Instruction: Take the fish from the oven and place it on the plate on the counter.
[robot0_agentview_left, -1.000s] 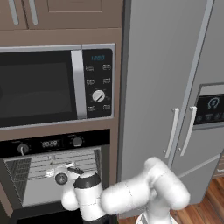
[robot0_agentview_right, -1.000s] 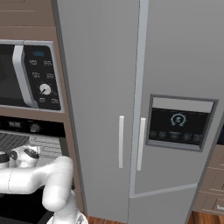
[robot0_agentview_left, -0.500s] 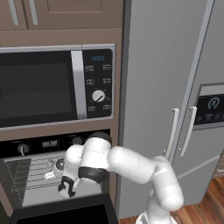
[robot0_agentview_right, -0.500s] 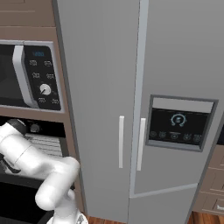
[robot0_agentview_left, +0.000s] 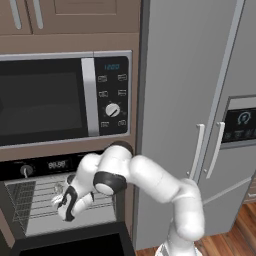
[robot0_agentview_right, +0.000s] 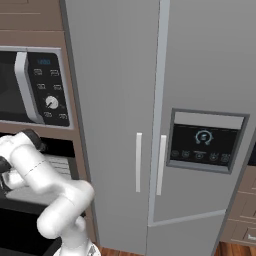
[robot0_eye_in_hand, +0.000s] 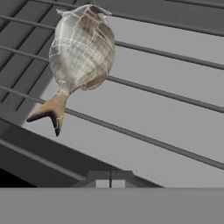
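- Since a second ago, your arm has swung up and reached its gripper (robot0_agentview_left: 67, 207) into the open oven (robot0_agentview_left: 30, 200), just above the wire rack (robot0_eye_in_hand: 166, 100).
- Nearest your hand, at about eleven o'clock in the hand view, the fish (robot0_eye_in_hand: 78, 48) lies on the rack, ungrasped; whether the jaws stand open or closed you cannot tell.
- It looks plump, silvery-grey with brown patches and a forked tan tail pointing toward you.
- Everything remains: grasp, lift out, carry to the plate.
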